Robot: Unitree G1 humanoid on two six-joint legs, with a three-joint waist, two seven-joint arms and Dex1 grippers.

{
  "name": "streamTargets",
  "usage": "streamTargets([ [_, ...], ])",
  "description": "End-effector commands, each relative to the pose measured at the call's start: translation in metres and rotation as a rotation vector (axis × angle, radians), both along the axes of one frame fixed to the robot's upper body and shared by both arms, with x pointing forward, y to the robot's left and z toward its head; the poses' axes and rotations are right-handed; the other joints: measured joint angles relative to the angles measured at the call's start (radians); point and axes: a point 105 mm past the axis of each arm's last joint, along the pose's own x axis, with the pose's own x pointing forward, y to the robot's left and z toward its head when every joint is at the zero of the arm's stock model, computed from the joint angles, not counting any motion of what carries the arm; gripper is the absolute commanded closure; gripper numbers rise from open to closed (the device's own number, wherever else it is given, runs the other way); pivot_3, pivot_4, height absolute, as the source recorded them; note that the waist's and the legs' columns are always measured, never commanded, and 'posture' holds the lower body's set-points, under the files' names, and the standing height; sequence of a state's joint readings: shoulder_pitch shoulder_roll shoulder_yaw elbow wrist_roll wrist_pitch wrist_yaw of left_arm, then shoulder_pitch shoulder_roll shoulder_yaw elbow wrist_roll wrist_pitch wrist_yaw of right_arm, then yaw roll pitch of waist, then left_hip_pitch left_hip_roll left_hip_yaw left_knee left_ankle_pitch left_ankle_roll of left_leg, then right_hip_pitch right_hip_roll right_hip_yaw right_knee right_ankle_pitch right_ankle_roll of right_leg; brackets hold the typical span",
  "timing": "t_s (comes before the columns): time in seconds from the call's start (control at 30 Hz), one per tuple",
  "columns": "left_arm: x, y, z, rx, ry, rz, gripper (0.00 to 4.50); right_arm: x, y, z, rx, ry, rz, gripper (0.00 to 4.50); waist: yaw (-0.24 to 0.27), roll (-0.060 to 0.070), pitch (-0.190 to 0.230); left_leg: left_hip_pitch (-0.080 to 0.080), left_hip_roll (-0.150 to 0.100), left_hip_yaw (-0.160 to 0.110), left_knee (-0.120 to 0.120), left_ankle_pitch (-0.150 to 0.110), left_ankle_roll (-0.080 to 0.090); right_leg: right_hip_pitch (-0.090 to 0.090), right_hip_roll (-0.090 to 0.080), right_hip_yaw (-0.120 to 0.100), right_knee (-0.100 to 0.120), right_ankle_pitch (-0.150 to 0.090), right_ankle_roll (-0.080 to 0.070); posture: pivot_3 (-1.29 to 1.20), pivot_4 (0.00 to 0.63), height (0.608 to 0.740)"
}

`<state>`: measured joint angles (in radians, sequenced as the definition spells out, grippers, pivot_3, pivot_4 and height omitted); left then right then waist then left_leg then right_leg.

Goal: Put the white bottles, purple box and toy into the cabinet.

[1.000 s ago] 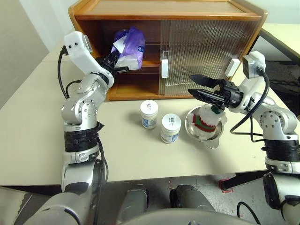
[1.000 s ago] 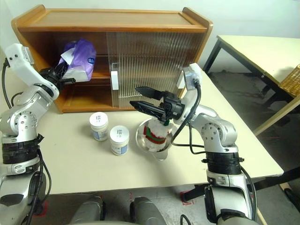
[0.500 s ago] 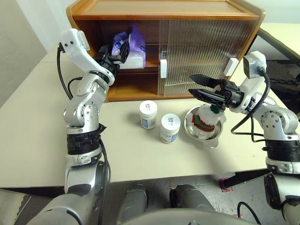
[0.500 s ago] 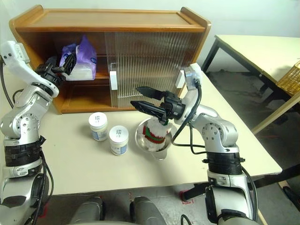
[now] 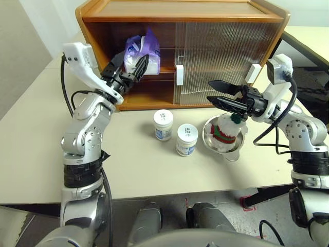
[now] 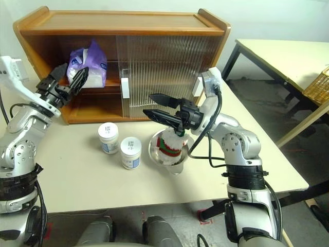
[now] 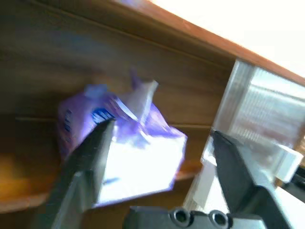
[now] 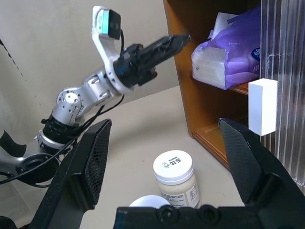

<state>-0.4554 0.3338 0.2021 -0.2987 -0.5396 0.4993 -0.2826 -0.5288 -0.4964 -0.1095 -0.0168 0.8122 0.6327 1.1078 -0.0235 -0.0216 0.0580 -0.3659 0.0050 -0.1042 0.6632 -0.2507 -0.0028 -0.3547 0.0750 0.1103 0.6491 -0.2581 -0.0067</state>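
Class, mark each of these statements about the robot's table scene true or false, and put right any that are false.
1. The purple box lies on the inner shelf of the cabinet. True.
2. The left gripper is clamped on the purple box. False: its fingers stand open, clear of the box.
3. Both white bottles stand on the table in front of the cabinet. True.
4. The toy is already inside the cabinet. False: it sits in a steel bowl on the table.
5. The right gripper is shut on the toy. False: it is open, above and beside the toy, holding nothing.
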Motion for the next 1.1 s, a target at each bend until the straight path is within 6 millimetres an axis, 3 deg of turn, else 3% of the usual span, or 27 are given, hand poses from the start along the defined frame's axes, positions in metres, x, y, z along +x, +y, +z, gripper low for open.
streamTargets([
  [0.03, 0.001, -0.008, -0.014, 0.037, 0.045, -0.021, 1.65, 0.001, -0.003, 0.003, -0.007, -0.016, -0.010, 0.00, 0.000, 0.000, 0.000, 0.000, 0.000, 0.000, 0.000, 0.000, 0.000, 0.000, -0.001, 0.000, 0.000, 0.000, 0.000, -0.06, 0.037, 0.740],
  [0.3, 0.023, -0.003, -0.020, 0.086, 0.083, 0.106, 4.46, 0.002, -0.004, 0.004, -0.014, -0.018, -0.013, 0.00, -0.001, 0.000, 0.000, 0.000, 0.001, 0.000, 0.000, 0.002, 0.001, 0.000, -0.001, 0.001, 0.000, 0.003, -0.002, -0.06, 0.033, 0.740],
  [0.7, 0.039, 0.001, -0.043, 0.095, 0.148, 0.180, 4.46, 0.003, -0.006, 0.005, -0.017, -0.023, -0.021, 0.00, -0.002, 0.000, -0.001, 0.001, 0.001, 0.004, 0.000, 0.003, 0.002, 0.000, 0.001, 0.002, 0.000, 0.004, 0.000, -0.06, 0.030, 0.740],
  [1.1, 0.060, 0.003, -0.046, 0.055, 0.117, 0.231, 4.46, 0.003, -0.005, 0.005, -0.014, -0.024, -0.026, 0.00, -0.002, 0.001, -0.001, 0.002, 0.000, 0.003, 0.002, 0.006, 0.005, 0.000, 0.001, 0.007, 0.000, 0.009, 0.003, -0.07, 0.029, 0.740],
])
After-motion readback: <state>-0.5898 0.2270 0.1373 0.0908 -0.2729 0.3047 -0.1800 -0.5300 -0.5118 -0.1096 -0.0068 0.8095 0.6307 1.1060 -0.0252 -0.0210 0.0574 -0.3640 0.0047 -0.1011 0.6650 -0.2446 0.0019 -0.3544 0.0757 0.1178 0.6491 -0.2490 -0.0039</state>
